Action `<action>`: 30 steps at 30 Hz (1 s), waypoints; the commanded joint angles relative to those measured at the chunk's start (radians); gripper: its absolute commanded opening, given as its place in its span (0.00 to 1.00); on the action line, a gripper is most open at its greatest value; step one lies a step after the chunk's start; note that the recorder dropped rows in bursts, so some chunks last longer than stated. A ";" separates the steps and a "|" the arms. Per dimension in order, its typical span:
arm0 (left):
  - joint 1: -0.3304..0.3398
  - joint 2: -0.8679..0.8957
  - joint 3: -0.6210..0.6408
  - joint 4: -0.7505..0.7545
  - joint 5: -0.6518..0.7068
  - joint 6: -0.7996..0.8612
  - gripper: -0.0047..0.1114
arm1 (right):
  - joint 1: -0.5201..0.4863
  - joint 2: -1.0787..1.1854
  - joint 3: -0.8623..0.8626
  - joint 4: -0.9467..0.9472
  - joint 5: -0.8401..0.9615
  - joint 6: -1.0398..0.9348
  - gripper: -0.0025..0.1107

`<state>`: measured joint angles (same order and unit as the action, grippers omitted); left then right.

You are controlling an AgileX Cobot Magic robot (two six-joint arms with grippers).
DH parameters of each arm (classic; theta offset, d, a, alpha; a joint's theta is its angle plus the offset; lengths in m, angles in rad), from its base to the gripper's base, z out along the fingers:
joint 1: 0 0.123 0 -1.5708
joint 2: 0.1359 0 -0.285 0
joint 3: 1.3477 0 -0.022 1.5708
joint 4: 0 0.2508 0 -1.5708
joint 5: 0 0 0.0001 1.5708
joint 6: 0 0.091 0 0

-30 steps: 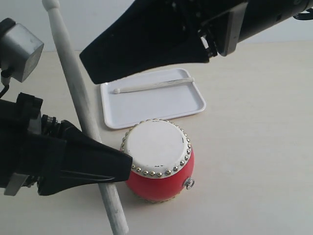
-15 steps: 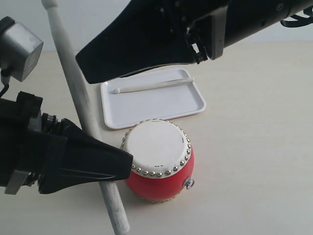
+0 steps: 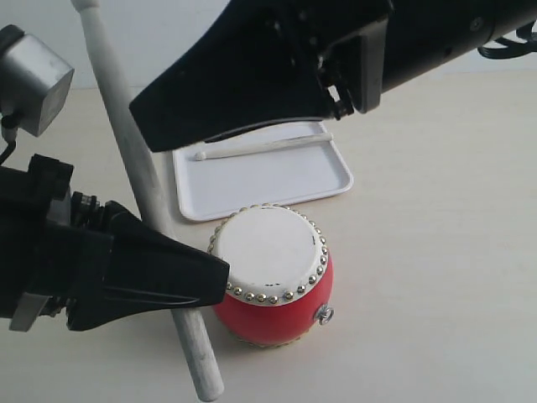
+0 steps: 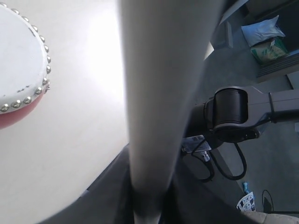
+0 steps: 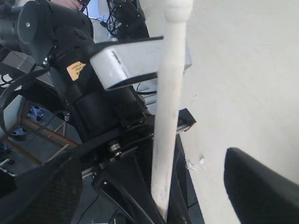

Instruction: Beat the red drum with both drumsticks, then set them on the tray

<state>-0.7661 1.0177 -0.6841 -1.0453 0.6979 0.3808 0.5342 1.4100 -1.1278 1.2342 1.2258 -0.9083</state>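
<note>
- At 9 o'clock from the drum [image 3: 273, 315], left pincer [image 3: 216, 281] clamps a stick [image 3: 126, 143] that slants from 11 to 6 o'clock, just beside the drum.
- Drum stands upright on the counter [image 3: 436, 252].
- At its 12 o'clock, the tray [image 3: 252, 180] carries the second stick [image 3: 264, 145] near its far rim.
- Right pincer [image 3: 144, 117] hangs over the tray's 10 o'clock corner, jaws spread, empty.

Before me, a pale beige table top [image 3: 436, 252] carries the red drum [image 3: 273, 281] standing upright near the middle, drumhead up, and the flat white tray [image 3: 277, 180] just beyond it on the far side.
</note>
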 commanded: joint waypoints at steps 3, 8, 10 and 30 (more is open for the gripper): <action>-0.001 -0.005 -0.006 -0.013 -0.007 0.008 0.04 | 0.001 0.001 0.076 0.058 -0.005 -0.051 0.71; -0.001 -0.005 -0.006 -0.013 -0.012 0.008 0.04 | 0.001 0.001 0.095 0.102 -0.005 -0.059 0.65; -0.001 -0.005 -0.006 -0.018 -0.015 0.008 0.04 | 0.001 0.001 0.095 0.118 -0.005 -0.072 0.61; -0.001 -0.005 -0.006 -0.036 -0.015 0.008 0.04 | 0.001 0.004 0.095 0.142 -0.037 -0.123 0.56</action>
<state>-0.7661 1.0177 -0.6841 -1.0628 0.6902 0.3849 0.5342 1.4100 -1.0372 1.3652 1.1964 -1.0078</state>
